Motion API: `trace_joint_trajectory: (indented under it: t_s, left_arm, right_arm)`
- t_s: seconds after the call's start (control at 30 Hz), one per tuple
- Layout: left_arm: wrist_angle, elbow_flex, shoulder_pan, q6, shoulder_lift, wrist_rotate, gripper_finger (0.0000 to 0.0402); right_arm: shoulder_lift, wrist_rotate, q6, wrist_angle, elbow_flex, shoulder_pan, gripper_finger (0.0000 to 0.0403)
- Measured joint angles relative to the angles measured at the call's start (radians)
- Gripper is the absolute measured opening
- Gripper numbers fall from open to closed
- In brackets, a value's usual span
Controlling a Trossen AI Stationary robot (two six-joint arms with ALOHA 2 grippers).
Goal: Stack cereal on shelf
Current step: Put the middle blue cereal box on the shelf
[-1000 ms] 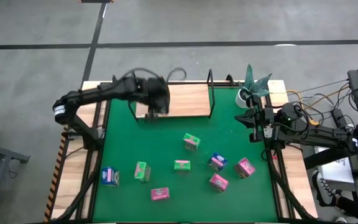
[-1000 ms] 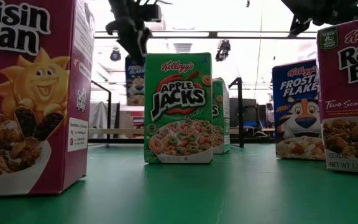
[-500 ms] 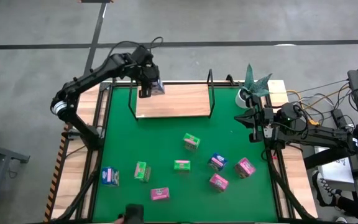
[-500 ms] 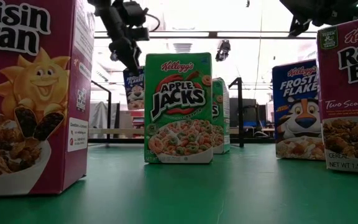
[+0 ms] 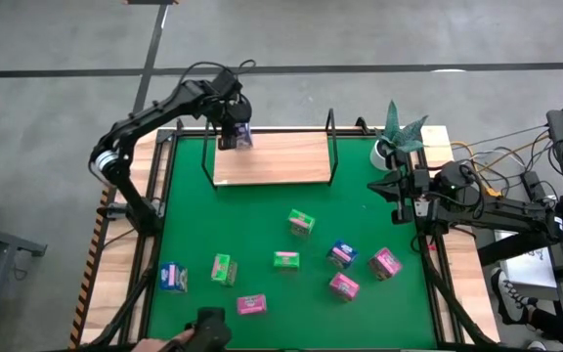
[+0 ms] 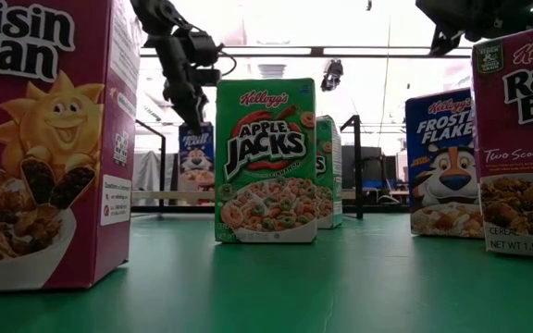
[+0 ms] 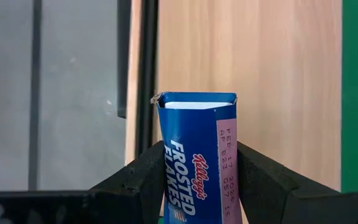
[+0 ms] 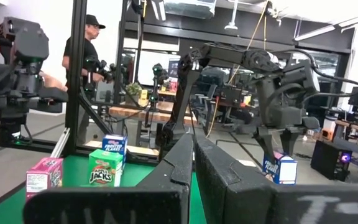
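Left wrist view shows the left gripper point(image 7: 196, 180) clamped on a blue box point(image 7: 197, 158), its dark fingers point(image 7: 143, 177) pressing both broad faces. White lettering on the blue face reads "Kellogg's FROSTED FLAKES", and a pale pink side panel carries a printed date code too small to read with confidence. The box is smooth printed cardboard with a folded white top flap, and it hangs over the shelf point(image 7: 272, 74), a flat board of light, straight-grained wood edged by a thin black rod.

High view places that gripper point(image 5: 235, 132) at the upper left of the frame, over the shelf's point(image 5: 281, 161) far left corner. On the green mat point(image 5: 184, 235) below the shelf lie the other cereal boxes: green ones point(image 5: 301, 223) near the middle, pink ones point(image 5: 385, 263) toward the lower right, and another blue one point(image 5: 173, 277) at the lower left. The right gripper point(image 5: 394, 188) waits at the mat's right edge, beside a small white pot with a spiky plant point(image 5: 399, 129); in the right wrist view its fingers point(image 8: 179, 163) meet with no gap between them.

Low view fills with box fronts: pink "Raisin Bran" point(image 6: 49, 139) at far left, with a smiling sun, green "Kellogg's Apple Jacks" point(image 6: 266, 159) at centre, and blue "Frosted Flakes" point(image 6: 440, 162) with a tiger at right.

Right wrist view shows a person point(image 8: 87, 59) standing in the room behind.
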Motion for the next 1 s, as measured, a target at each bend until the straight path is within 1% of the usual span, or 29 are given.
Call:
trace_joint_trajectory:
  t_s: [0.17, 1.0]
  left_arm:
    - [-0.026, 0.0, 0.008, 0.001, 0.016, 0.0, 0.0155]
    - [-0.028, -0.011, 0.018, 0.016, 0.017, 0.0, 0.0156]
  right_arm:
    - [0.0, 0.0, 0.003, -0.002, 0.0, 0.0, 0.0009]
    - [0.0, 0.0, 0.01, -0.003, -0.001, 0.0, 0.0009]
